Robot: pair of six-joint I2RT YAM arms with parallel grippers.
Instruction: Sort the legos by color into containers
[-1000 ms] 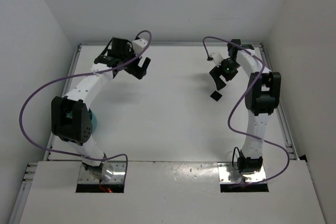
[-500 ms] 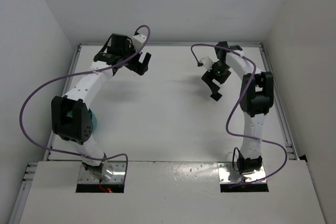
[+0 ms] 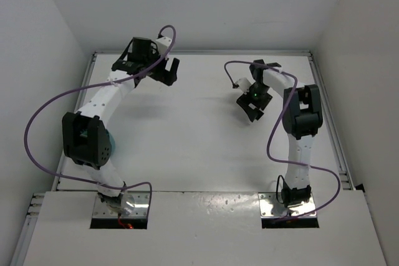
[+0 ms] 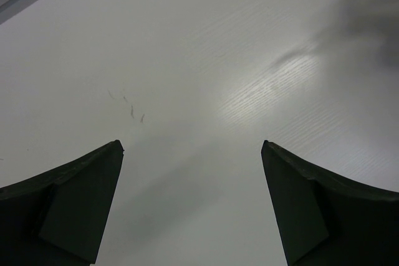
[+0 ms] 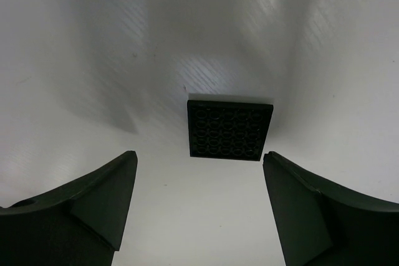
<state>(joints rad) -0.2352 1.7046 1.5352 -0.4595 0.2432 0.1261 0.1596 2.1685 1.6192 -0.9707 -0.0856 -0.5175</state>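
Place: a robot lab, in a closed test cell.
Walls: plain white panels (image 3: 199,10) box in the table on the left, back and right.
Table: a white top (image 3: 187,141) with metal rails (image 3: 340,147) along its side edges.
Arms: a left arm (image 3: 103,101) and a right arm (image 3: 299,141), white and black, each bolted to a metal plate (image 3: 138,205) at the near edge.
Cables: purple cable (image 3: 25,135) hangs in loose loops from bases to wrists.
Wrist cameras: each looks down past its own dark fingers, left gripper (image 4: 190,147) and right gripper (image 5: 199,153), onto the white top.
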